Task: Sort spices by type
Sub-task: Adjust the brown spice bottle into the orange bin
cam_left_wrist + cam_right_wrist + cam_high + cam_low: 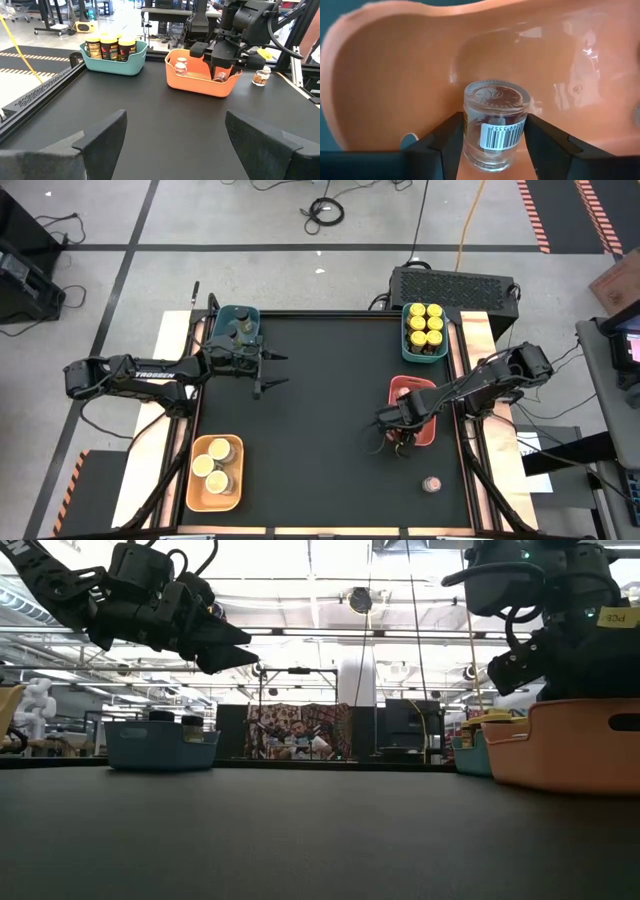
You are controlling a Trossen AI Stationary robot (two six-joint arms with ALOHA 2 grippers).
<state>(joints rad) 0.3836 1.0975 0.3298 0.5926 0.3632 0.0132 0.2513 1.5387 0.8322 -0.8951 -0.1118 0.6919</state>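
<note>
My right gripper [393,438] is shut on a tiny clear jar [495,125] with a barcode label, inside the near end of the salmon tray [425,387]. A second tiny jar [181,67] stands in that tray, and a third [432,483] stands on the black table near the right near corner. My left gripper [280,370] hangs open in the air beside the dark teal tray [237,330] of dark-lidded jars. Yellow-lidded jars [425,323] fill a teal tray at the far right. Tan-lidded jars [213,462] sit in an orange tray at the left near corner. My right gripper pinches the tiny jar by its glass side wall [470,131], one finger [447,142] on each side, the barcode label facing the camera. The fingers come from above, slanting down into the salmon tray. The jar stands upright; whether its base rests on the tray floor cannot be told.
The salmon tray's walls [380,75] curve around the held jar. The middle of the black table [320,430] lies bare between the four trays. A black box [450,283] sits beyond the far edge.
</note>
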